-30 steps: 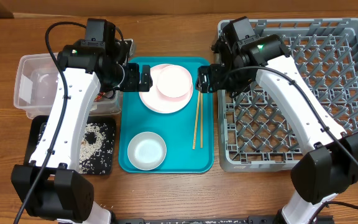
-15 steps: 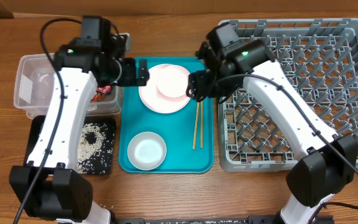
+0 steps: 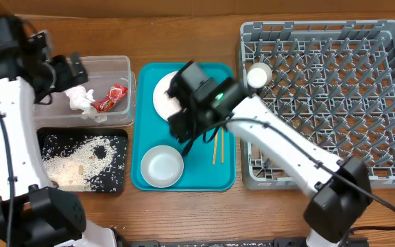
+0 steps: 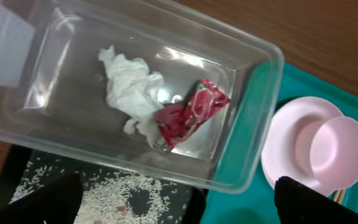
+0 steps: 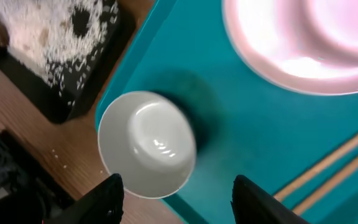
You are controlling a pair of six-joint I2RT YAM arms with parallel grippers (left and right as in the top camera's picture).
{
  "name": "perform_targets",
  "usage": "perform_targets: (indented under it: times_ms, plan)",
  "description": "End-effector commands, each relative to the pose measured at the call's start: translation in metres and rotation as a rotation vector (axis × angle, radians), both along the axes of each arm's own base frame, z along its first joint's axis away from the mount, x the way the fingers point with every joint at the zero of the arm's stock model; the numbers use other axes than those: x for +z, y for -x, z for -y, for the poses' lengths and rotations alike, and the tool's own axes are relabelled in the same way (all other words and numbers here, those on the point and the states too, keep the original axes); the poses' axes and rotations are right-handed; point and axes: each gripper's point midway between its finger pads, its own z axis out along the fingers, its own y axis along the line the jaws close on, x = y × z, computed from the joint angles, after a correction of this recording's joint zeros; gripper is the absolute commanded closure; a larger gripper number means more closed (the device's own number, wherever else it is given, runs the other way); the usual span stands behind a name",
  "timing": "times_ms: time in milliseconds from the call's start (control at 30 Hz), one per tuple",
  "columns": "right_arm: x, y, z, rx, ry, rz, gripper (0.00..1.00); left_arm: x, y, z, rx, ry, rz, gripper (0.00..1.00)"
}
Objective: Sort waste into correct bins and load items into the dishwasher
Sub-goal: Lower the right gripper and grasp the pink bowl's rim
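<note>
Two bins sit on your left side: one clear box (image 4: 61, 106) and, just in front of it, one flat black tray (image 3: 123, 137). The box holds one crumpled white tissue (image 4: 132, 84) and one red snack wrapper (image 4: 188, 112), touching each other near its middle. The black tray carries the loose rice grains (image 3: 81, 154), spread over most of its floor with a few brownish bits among them.

One teal tray (image 3: 146, 130) lies between the bins and the one grey dish rack (image 3: 334, 103). On it you have one pale pink plate (image 4: 291, 155) at the far end with one pink bowl (image 4: 340, 152) standing on it. One white bowl (image 5: 146, 144) stands upright at the near left corner, and two chopsticks (image 3: 218, 145) lie side by side along the right edge. The rack holds a single item, one small white cup (image 3: 259, 75), in its far left part.

Your left gripper (image 4: 179, 180) hangs above the clear box with its fingers spread wide and nothing between them. Your right gripper (image 5: 178, 183) hovers over the teal tray just beside the white bowl, fingers also apart and empty; its arm hides much of the plate from overhead.
</note>
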Motion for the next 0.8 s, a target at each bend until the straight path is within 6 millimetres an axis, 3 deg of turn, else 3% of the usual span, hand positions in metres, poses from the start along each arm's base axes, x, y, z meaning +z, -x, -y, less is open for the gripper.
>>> perform_targets:
  times_ms: [0, 167, 300, 400, 567, 767]
  plan:
    - [-0.014, 0.031, -0.020, 0.084, 0.007, 0.008, 0.43, 0.015, 0.004, -0.010, 0.034, 0.014, 0.036, 0.00]
    - [-0.035, 0.069, -0.060, 0.207, -0.048, 0.053, 0.48, 0.015, 0.004, -0.010, 0.033, 0.013, 0.035, 0.00]
    - [-0.042, 0.088, -0.086, 0.271, -0.108, 0.102, 0.48, 0.015, 0.004, -0.010, 0.032, 0.013, 0.035, 0.00]
    - [-0.048, 0.092, -0.098, 0.283, -0.119, 0.182, 0.48, 0.015, 0.004, -0.010, 0.032, 0.013, 0.035, 0.00]
    - [-0.054, 0.076, -0.093, 0.228, -0.040, 0.315, 0.48, 0.015, 0.004, -0.010, 0.032, 0.013, 0.035, 0.00]
    - [-0.045, 0.016, -0.061, 0.067, 0.123, 0.543, 0.51, 0.015, 0.004, -0.010, 0.032, 0.013, 0.035, 0.00]
